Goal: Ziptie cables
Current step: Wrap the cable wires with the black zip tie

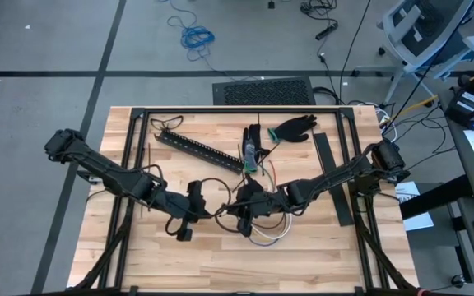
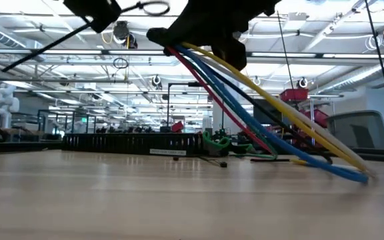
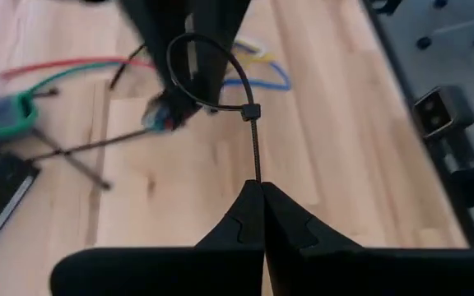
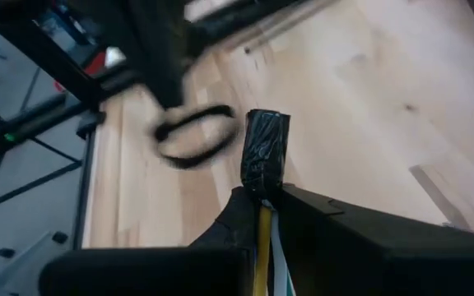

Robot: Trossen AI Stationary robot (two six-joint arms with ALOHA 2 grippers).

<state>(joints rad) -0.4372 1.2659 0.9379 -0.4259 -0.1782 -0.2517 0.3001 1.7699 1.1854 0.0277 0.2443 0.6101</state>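
The left gripper (image 3: pixel 262 191) is seen closed tight, its two dark fingers pressed together on the straight tail of a ziptie (image 3: pixel 254 148). From that pinch the thin dark strip runs away from the fingers to a small locking head, and beyond the head it curls into an open loop. The loop is seen in front of the other arm's dark gripper, near the taped end of the cables. The right gripper (image 4: pixel 263 215) is nearly closed and is clamped on the cables (image 4: pixel 263 247), with yellow and pale wires showing between its fingers and a stub wrapped in black tape (image 4: pixel 265 150) sticking out past the fingertips. In the right wrist view the blurred dark loop is seen just beside the taped stub; whether it touches the stub cannot be told. From above, both grippers are seen close together near the middle of the wooden table (image 1: pixel 319 255), the left gripper (image 1: pixel 196 210) to the left and the right gripper (image 1: pixel 245 207) to the right, with the loose cables (image 1: pixel 268 237) trailing onto the table just below the right gripper. In the low view the coloured cables (image 2: pixel 272 117) hang slanting down from the raised gripper to the tabletop. A long black rail (image 1: pixel 200 150) and a black glove (image 1: pixel 293 127) lie farther back on the table.
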